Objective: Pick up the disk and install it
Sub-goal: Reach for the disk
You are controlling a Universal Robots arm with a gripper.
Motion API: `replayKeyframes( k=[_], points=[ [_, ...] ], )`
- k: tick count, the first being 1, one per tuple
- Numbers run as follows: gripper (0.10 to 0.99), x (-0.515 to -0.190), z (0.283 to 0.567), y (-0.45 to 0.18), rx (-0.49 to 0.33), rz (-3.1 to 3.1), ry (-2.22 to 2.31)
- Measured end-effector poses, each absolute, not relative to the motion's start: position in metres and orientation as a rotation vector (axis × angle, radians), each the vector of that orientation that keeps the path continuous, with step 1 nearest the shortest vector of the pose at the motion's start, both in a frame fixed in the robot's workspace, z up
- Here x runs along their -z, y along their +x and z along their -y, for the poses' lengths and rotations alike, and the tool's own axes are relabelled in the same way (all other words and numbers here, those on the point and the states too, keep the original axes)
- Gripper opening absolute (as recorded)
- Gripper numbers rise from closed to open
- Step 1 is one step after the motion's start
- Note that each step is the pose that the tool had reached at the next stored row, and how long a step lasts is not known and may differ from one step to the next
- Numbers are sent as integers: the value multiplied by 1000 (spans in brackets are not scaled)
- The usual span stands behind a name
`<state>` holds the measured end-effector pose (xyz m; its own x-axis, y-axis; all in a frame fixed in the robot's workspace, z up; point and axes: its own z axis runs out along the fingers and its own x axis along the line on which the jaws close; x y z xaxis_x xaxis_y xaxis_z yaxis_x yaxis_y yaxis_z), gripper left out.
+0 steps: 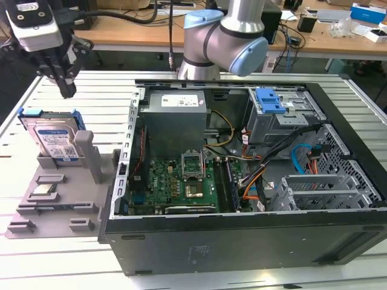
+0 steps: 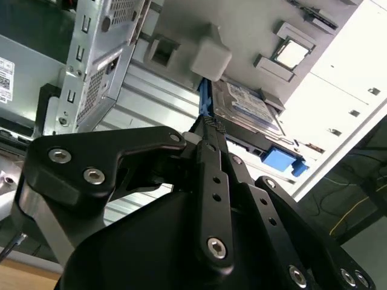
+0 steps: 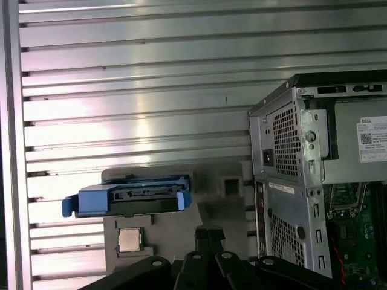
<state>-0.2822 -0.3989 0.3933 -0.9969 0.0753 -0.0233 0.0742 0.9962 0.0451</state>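
At the exterior view's left, the arm's gripper [image 1: 66, 89] hangs above the disk [image 1: 55, 140], clear of its top edge, jaws pressed together and holding nothing. The disk is a flat silver-metal drive with a blue-and-white label on its face and blue plastic rails [image 1: 31, 112] along its top and sides. It stands on edge, tilted back, in a slot at the far end of a grey holder tray [image 1: 54, 212]. In the first wrist view the disk [image 3: 130, 196] shows edge-on, its blue rails jutting past both ends. In the second wrist view its labelled face [image 2: 248, 106] lies just beyond the closed fingertips [image 2: 210, 125].

A grey upright post [image 1: 87, 154] rises just beside the disk's right edge. A small square processor chip [image 1: 43, 192] sits in the tray nearer the camera. Bare slatted table [image 1: 103, 96] lies open behind and to the left of the tray, with only a narrow strip between the tray and the open computer case [image 1: 242, 241].

Inside the case, toward the exterior view's right, a grey drive cage [image 1: 284, 124] carries a blue latch [image 1: 269, 99]. The arm's base [image 1: 221, 36] stands behind the case.
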Motion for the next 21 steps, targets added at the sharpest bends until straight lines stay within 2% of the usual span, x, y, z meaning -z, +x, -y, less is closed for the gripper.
replayKeyframes(
  k=[21],
  points=[
    [106,-393,399,-339,-69,-3114,117]
  ],
)
